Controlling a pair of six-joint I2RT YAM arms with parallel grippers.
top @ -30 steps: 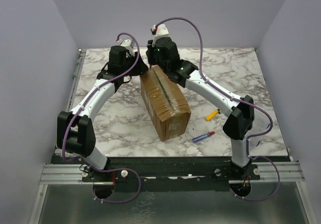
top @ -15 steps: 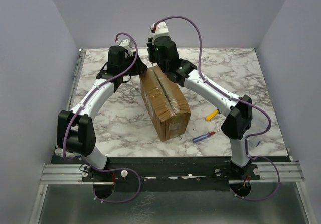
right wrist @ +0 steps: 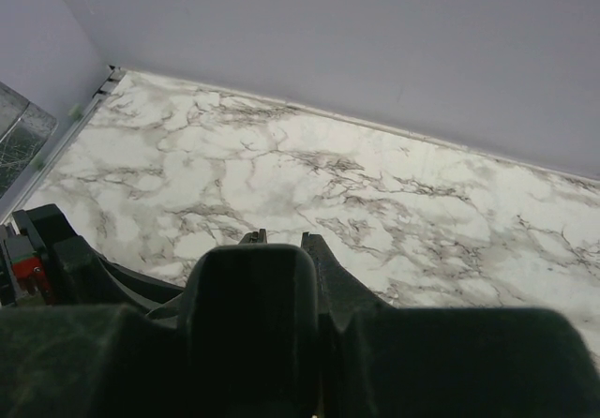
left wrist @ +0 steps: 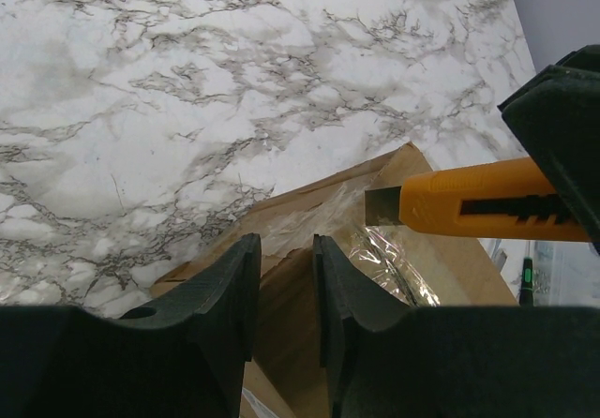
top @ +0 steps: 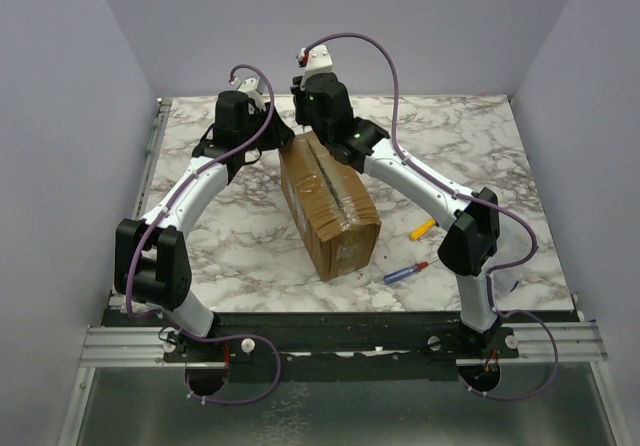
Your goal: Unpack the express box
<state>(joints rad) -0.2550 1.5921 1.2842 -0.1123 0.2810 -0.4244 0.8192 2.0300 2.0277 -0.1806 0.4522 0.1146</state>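
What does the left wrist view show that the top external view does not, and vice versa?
Only left wrist: an orange utility knife, its blade near the taped edge of the express box. Only top external: the left arm, the right arm, a blue-handled screwdriver and a yellow tool right of the box. Both: that box on the marble table.
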